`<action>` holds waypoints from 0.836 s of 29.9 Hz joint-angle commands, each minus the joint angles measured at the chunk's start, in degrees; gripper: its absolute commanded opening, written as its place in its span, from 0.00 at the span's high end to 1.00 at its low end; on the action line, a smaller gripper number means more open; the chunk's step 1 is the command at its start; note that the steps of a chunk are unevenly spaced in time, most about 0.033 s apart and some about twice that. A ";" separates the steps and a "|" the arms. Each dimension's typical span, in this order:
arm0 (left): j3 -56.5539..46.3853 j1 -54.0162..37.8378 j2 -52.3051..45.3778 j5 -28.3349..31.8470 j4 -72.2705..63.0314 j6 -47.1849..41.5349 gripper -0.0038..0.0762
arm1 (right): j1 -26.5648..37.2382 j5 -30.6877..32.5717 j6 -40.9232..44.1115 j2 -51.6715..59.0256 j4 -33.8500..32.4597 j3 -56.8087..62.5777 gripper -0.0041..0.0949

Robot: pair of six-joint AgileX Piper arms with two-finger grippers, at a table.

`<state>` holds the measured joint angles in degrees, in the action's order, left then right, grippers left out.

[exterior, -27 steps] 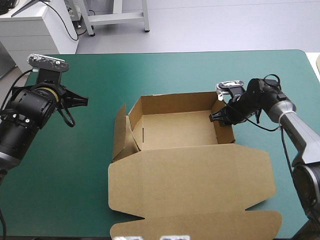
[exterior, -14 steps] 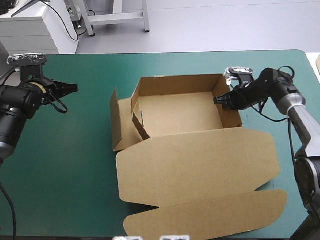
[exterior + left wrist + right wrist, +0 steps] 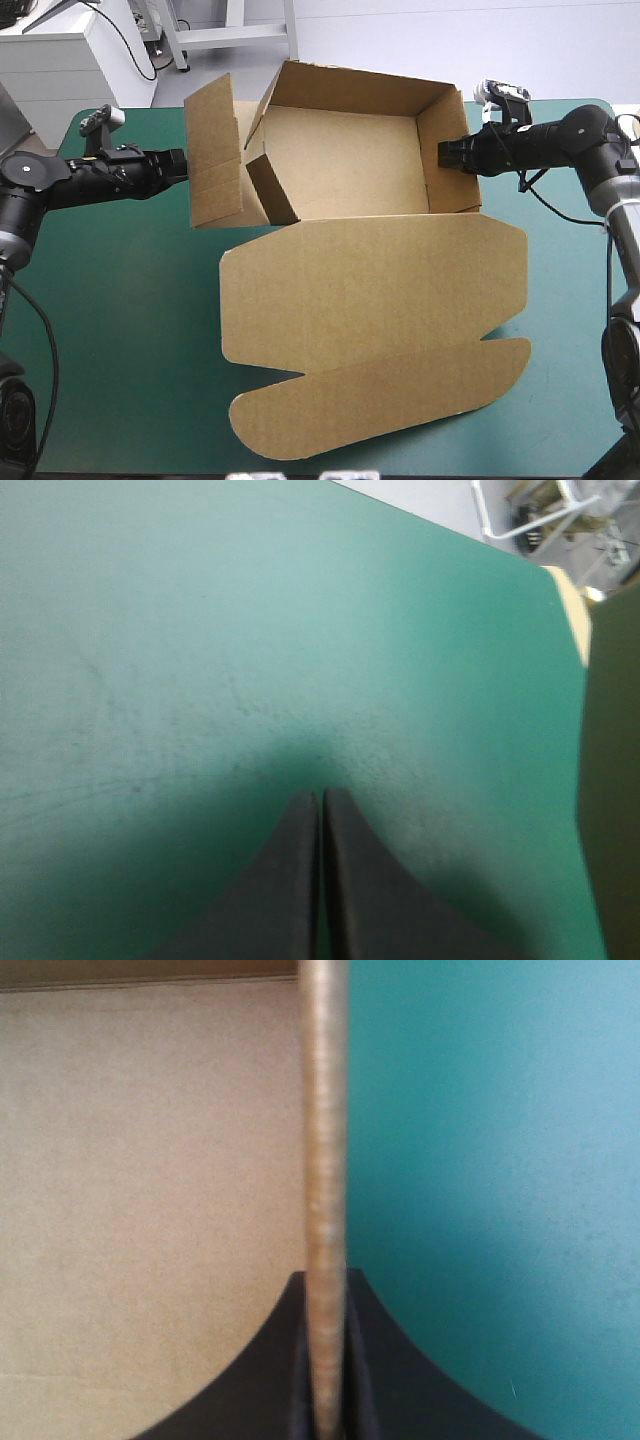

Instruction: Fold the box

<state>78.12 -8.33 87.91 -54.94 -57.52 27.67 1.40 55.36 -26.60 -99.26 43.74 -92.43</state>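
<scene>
Right gripper point(image 3: 447, 157) pinches the box's point(image 3: 370, 290) right wall; left gripper point(image 3: 178, 164), fingers point(image 3: 295, 880) pressed together on nothing, hangs over the cover point(image 3: 120, 300) just beside the box's left flap

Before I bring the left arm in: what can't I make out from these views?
High view: whether the left gripper touches the left flap of the box; they overlap, depth unclear.
Left wrist view: only teal-green cover ahead; the box is a dark strip cut off beside the gripper.
Right wrist view: the wall in the right gripper is blurred, the rest cut off.
High view: the cover's far edge is hidden behind the raised box.
</scene>
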 commanded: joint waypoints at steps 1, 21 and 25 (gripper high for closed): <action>1.43 -0.06 -0.97 -1.66 -11.16 4.45 0.96 | 0.35 -1.89 -0.59 3.19 4.66 -2.10 0.98; 1.43 -0.06 -6.54 -18.91 -21.99 11.14 0.96 | -12.04 -13.93 8.21 3.19 -7.96 -2.10 0.98; 1.43 -0.06 -8.40 -18.91 -16.02 10.48 0.96 | -13.78 -15.42 9.70 3.19 -8.18 -2.10 0.98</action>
<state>78.07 -8.38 82.52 -69.53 -72.84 38.65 -11.44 43.86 -18.83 -99.26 33.08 -92.43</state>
